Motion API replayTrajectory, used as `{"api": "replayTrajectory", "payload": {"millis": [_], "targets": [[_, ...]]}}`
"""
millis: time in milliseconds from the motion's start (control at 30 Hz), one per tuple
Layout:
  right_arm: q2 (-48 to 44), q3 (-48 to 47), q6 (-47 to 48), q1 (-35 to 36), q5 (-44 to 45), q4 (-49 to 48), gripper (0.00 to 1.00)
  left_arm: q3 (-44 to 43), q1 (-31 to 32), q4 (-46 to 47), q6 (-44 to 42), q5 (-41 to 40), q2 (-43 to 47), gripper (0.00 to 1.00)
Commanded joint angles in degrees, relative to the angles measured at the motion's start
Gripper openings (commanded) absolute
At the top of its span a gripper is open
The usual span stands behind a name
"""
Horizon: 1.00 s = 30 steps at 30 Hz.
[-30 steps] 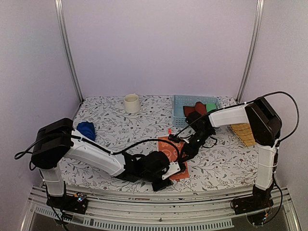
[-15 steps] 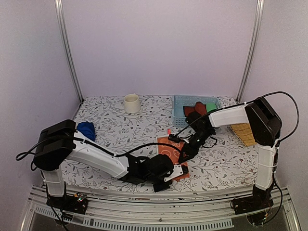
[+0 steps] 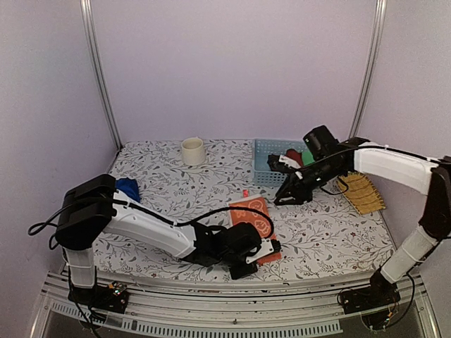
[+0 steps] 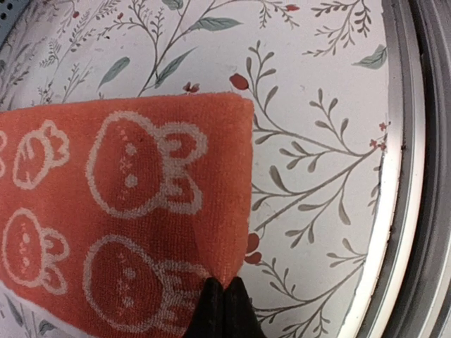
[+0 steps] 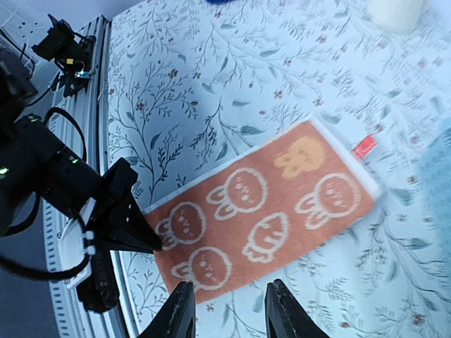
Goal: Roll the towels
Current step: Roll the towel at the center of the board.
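We are pinching the near corner of the orange towel with the left gripper, its jaws having just pressed together on the cloth. The towel is lying flat just in front of the basket; the blue towel is sitting bunched well to the basket's left. The right gripper has lifted back toward the basket, fingers spread and empty. We are judging the roll ready to begin.

Orange towel bears white bunny prints; the tablecloth is white, grey-leafed.
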<state>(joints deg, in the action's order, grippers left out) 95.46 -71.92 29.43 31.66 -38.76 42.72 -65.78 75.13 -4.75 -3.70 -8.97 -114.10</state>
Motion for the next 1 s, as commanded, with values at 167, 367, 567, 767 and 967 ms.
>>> {"api": "replayTrajectory", "payload": {"millis": [167,367,567,767,967], "targets": [[-27.5,16.0,-4.9,-2.1,24.0,-20.0,0.67,-5.1,-3.0,-9.0,10.8,20.2,-3.8,0.00],[-33.5,13.4,-6.9,-5.5,20.4,-18.6,0.99,-6.2,-7.3,-9.5,16.5,31.5,-5.1,0.00],[-34.7,14.1,4.7,-5.5,2.7,-5.9,0.91,-7.1,-11.8,-6.3,21.8,39.1,-6.3,0.00],[-36.0,20.7,15.5,1.8,7.5,0.7,0.70,-8.7,-14.1,-5.4,25.0,46.2,-9.7,0.00],[-35.6,28.6,17.5,10.4,10.9,-3.7,0.62,-8.2,-14.4,-2.8,27.0,49.3,-10.3,0.00]]}}
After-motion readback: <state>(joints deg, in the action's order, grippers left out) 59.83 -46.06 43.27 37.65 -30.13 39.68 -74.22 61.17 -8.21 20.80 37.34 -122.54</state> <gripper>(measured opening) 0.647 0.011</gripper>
